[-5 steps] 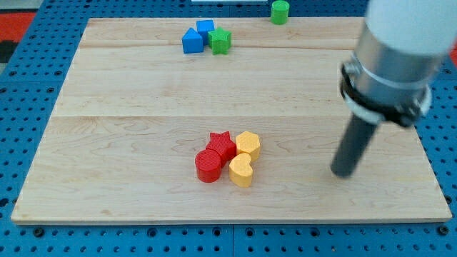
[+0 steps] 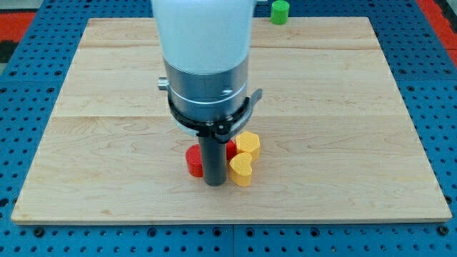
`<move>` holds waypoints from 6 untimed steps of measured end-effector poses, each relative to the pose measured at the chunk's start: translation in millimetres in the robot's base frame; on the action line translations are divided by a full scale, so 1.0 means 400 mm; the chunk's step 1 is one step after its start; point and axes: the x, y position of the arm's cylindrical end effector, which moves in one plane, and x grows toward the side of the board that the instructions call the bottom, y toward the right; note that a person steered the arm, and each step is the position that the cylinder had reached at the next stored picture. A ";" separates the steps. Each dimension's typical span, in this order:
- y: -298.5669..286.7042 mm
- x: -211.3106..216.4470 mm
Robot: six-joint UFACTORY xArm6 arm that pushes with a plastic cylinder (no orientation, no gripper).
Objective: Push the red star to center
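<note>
Gripperless, my tip [image 2: 214,183] holds nothing and stands at the cluster's bottom edge, between the red round block [image 2: 193,160] and yellow heart-shaped block [image 2: 241,170]. Behind the rod, the red star [image 2: 230,148] barely shows, beside the yellow hexagonal block [image 2: 248,143]. A green cylinder [image 2: 279,11] sits at the wooden board's far edge.

A pale wooden board [image 2: 400,107] made of joined planks fills most of the view, its grain running from nine o'clock to three o'clock. Around it lies a blue pegboard surface [image 2: 443,235] dotted with rows of dark holes, visible at nine, three and six o'clock. A patch of red [image 2: 18,21] shows at ten o'clock. Light is even and soft.
</note>
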 end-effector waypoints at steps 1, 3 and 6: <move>-0.002 0.004; 0.010 -0.078; 0.018 -0.244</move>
